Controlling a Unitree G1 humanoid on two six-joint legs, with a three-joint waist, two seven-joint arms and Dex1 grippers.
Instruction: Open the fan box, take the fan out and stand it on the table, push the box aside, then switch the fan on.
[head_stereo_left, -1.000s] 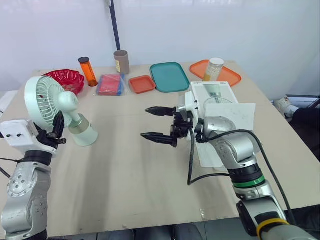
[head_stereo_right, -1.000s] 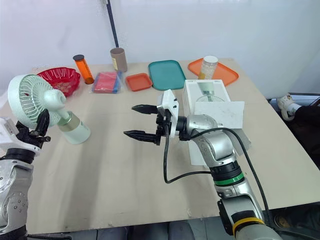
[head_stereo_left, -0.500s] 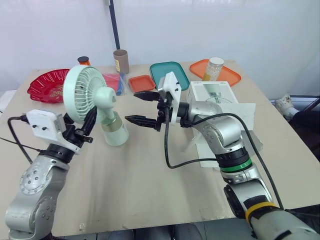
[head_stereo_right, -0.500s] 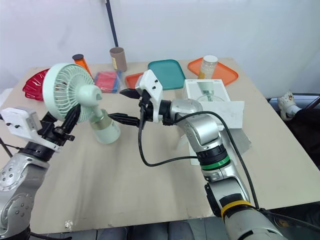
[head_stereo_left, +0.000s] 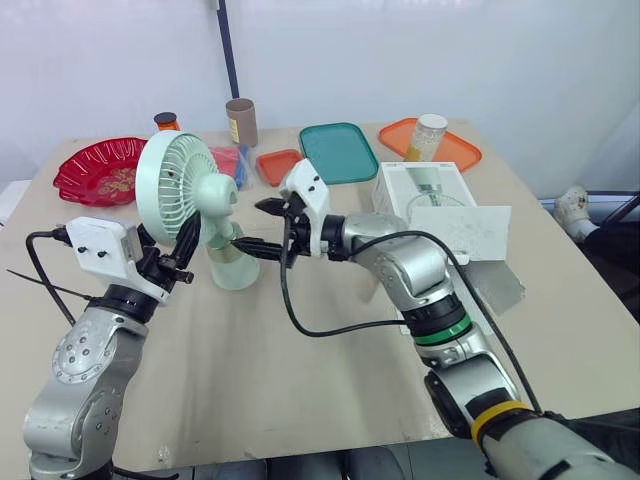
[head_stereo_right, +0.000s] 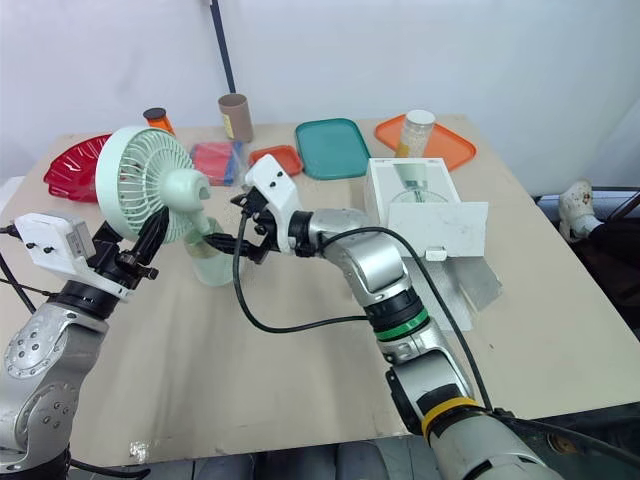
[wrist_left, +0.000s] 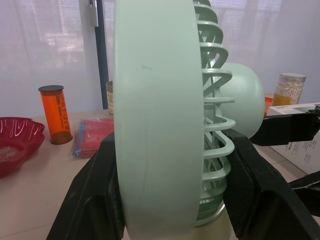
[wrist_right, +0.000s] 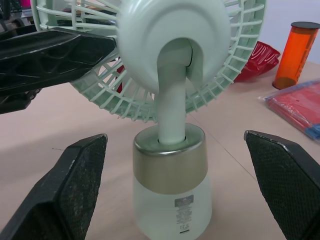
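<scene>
The mint-green fan (head_stereo_left: 182, 192) stands with its base (head_stereo_left: 233, 270) on the table, left of centre. My left gripper (head_stereo_left: 178, 250) is shut on the fan's round cage, and its black fingers (wrist_left: 95, 200) press the cage (wrist_left: 160, 115) from both sides. My right gripper (head_stereo_left: 251, 224) is open, with one finger on each side of the fan's neck and base (wrist_right: 172, 185), apart from them. The white fan box (head_stereo_left: 428, 190) lies open at the right with its flap (head_stereo_left: 470, 230) folded out.
Along the far edge stand a red bowl (head_stereo_left: 95, 170), an orange bottle (head_stereo_left: 168, 122), a brown tube (head_stereo_left: 241, 122), a red and blue packet (head_stereo_left: 232, 160), a small orange tray (head_stereo_left: 280, 165), a teal tray (head_stereo_left: 340, 152) and an orange tray (head_stereo_left: 450, 150) with a jar (head_stereo_left: 430, 135).
My left arm has carried the fan from the far left toward the table's middle. My right gripper has swung left from the box and now straddles the fan's base.
</scene>
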